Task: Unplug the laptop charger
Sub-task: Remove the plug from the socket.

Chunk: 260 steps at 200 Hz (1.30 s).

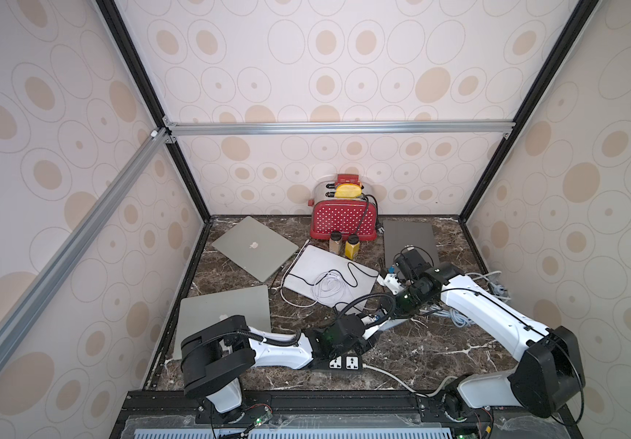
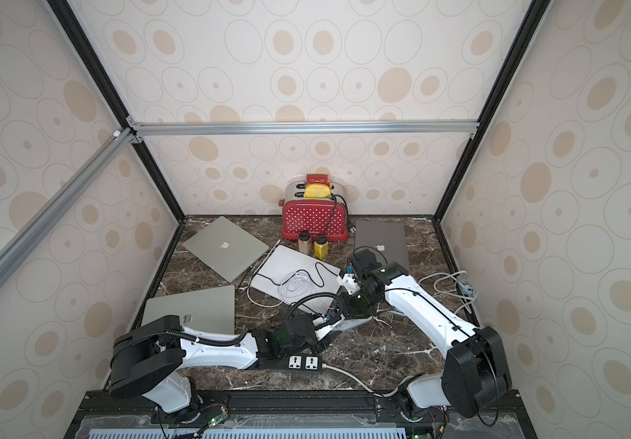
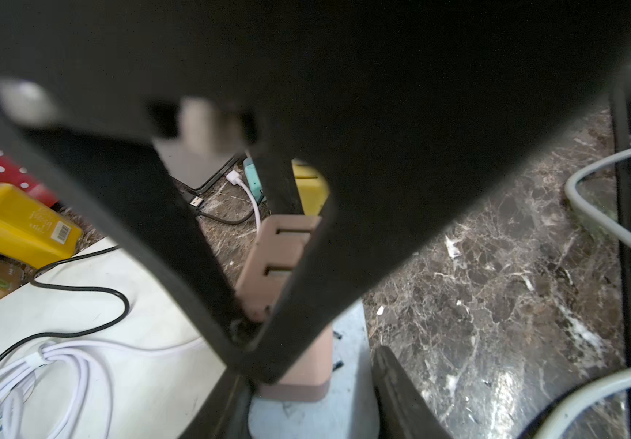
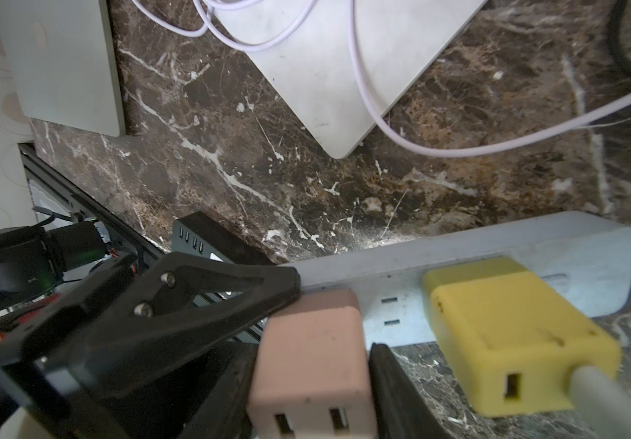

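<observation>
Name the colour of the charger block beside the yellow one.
Pale pink; the charger block shows clearest in the right wrist view.

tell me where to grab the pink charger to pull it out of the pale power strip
Take the pink charger by its two flat side walls, coming from above its port end. It stands upright from the pale power strip, so a straight pull away from it probably suits best; the gap to the yellow plug leaves room on that side.

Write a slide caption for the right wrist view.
Right gripper shut on a pink charger block plugged into a pale power strip, beside a yellow charger block, on a dark marble tabletop.
</observation>
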Motion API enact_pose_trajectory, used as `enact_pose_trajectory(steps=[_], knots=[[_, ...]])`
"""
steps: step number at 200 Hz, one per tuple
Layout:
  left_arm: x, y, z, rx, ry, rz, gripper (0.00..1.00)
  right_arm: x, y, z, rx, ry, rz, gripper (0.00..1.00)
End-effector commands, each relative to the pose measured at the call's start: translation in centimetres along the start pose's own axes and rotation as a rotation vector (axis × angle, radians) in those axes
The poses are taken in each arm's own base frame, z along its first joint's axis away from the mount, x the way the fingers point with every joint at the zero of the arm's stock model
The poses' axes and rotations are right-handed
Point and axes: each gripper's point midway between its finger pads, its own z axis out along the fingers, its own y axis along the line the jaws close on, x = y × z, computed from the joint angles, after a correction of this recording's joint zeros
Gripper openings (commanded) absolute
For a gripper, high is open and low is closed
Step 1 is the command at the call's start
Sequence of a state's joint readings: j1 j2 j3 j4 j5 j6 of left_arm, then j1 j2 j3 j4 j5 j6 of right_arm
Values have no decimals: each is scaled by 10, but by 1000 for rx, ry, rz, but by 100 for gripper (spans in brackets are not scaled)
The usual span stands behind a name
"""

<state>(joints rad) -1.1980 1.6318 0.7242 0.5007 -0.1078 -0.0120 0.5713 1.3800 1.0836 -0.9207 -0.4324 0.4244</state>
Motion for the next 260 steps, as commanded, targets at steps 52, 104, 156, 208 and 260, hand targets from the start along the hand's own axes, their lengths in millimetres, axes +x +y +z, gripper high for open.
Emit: enact_pose_trajectory(steps=[52,104,156,208,260], knots=[[53,-32,6,137,174,15,0,-44,57,-35,-306,-195,-29,0],[55,-34,5,150,159,-13,0,-40,27,-47,-147,-215,-48,0],[53,-36,4,159,156,-11,0,-42,30,-40,-210,-211,-29,0],[59,-35,4,153,166,-15,0,-58,31,-59,-261,-269,-8,0],[60,-36,7,156,171,-14,0,-32,5,-48,91,-128,-129,0]])
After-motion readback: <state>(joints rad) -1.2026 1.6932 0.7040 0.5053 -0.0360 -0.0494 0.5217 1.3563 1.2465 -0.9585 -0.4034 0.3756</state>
